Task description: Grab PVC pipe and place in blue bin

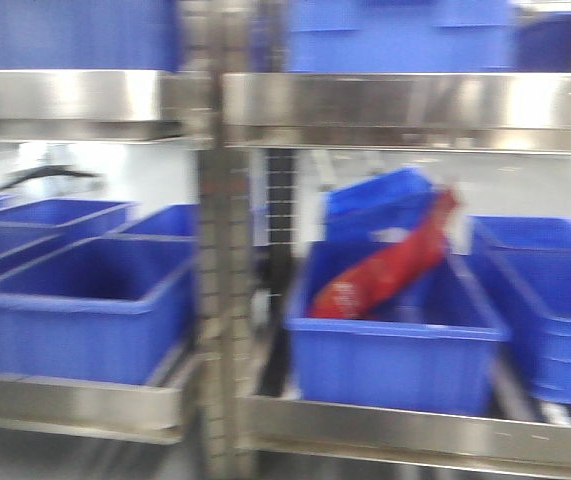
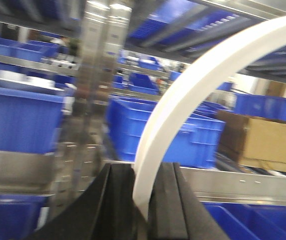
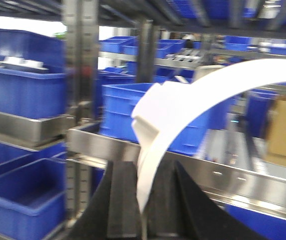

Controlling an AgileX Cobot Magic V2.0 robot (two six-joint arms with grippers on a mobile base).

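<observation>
A white curved PVC pipe (image 2: 193, 95) rises from between the black fingers (image 2: 117, 200) of my left gripper (image 2: 141, 200), which is shut on its end. In the right wrist view the same kind of white curved pipe (image 3: 183, 107) arcs up and right from my right gripper (image 3: 144, 200), whose black fingers (image 3: 125, 200) are shut on its lower end. Blue bins stand on steel shelves ahead: one empty at the left (image 1: 90, 290) and one in the middle (image 1: 395, 340) holding a red packet (image 1: 390, 265). Neither gripper shows in the front view.
Steel shelf uprights (image 1: 227, 300) and rails (image 1: 405, 105) cross the front view. More blue bins stand at the far right (image 1: 550, 300) and on the shelf above (image 1: 395, 35). A cardboard box (image 2: 263, 140) stands to the right in the left wrist view.
</observation>
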